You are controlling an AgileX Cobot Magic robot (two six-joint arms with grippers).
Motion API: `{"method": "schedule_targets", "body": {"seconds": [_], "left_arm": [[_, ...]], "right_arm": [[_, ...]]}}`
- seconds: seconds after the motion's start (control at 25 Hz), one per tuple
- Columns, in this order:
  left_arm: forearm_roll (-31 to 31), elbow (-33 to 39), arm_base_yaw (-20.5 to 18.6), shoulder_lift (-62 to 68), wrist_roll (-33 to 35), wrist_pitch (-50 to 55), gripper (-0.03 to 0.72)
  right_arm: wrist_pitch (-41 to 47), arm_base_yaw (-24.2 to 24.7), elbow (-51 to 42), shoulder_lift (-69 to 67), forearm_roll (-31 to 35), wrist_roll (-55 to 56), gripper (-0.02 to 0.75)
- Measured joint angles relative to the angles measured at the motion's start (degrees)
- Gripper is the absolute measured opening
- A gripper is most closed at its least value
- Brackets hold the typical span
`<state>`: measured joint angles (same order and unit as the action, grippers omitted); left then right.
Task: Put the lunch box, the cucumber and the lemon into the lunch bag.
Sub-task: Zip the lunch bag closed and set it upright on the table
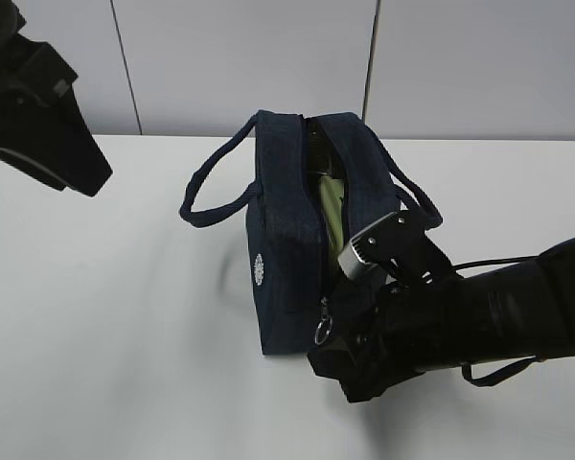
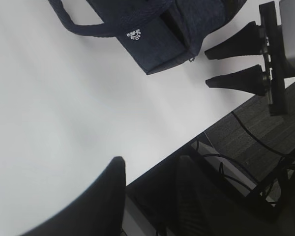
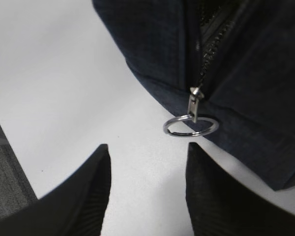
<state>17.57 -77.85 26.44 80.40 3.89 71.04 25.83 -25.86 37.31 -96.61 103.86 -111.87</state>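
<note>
The lunch bag (image 1: 292, 230) is stood on the white table (image 1: 105, 316), open on top, with something green seen inside. It looks soft and floppy, best held by its ring pull (image 3: 191, 125). The right gripper (image 3: 145, 187) is held open and empty below the ring. The left gripper (image 2: 231, 64) is open and empty, well apart.

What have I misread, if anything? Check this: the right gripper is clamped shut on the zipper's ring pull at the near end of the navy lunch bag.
One point is wrong. The right wrist view shows the right gripper open, its fingers apart and short of the ring pull, touching nothing. The rest holds: the ring hangs at the near end of the navy lunch bag.
</note>
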Motion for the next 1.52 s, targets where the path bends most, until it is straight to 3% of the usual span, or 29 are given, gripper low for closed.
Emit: {"method": "schedule_targets", "body": {"seconds": [1.0, 1.52], "left_arm": [[0.0, 0.0, 0.0, 0.0, 0.0, 0.0, 0.237], [0.0, 0.0, 0.0, 0.0, 0.0, 0.0, 0.237]], "right_arm": [[-4.0, 0.0, 6.5, -5.2, 0.2, 7.8, 0.360], [-4.6, 0.0, 6.5, -5.2, 0.2, 8.1, 0.013]]}}
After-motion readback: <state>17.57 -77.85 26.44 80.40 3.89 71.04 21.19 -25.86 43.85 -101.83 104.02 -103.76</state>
